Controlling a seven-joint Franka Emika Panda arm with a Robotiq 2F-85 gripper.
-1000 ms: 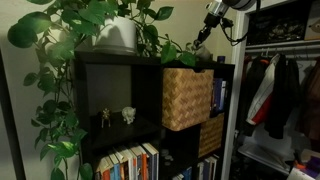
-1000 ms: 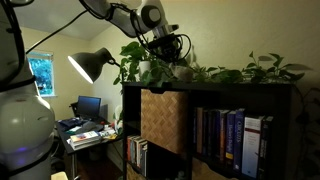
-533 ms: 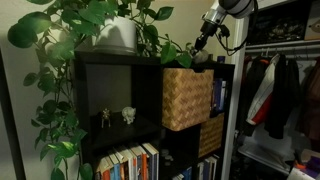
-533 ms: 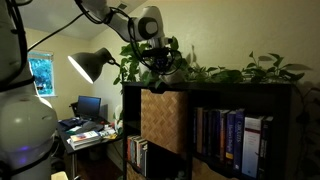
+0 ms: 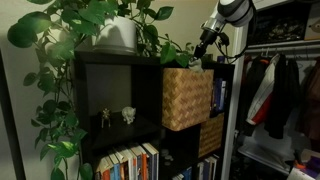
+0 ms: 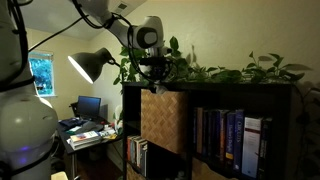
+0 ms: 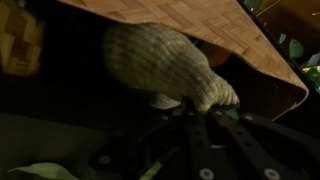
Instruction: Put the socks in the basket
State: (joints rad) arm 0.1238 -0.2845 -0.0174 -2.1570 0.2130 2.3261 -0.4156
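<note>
Sock (image 7: 160, 62) up close in the wrist view: knitted, soft, surely light. The gripper (image 7: 192, 108) has its fingers closed on 1 end, just beside the basket (image 7: 215, 25) rim. It'll flop, so that bunched end looks the safest hold.

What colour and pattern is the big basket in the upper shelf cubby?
The basket is tan wicker in a checkered weave, clearest in an exterior view.

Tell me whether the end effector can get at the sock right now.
Likely yes: in the wrist view the sock lies directly ahead of the end effector, nothing between them, with the basket edge just beyond.
</note>
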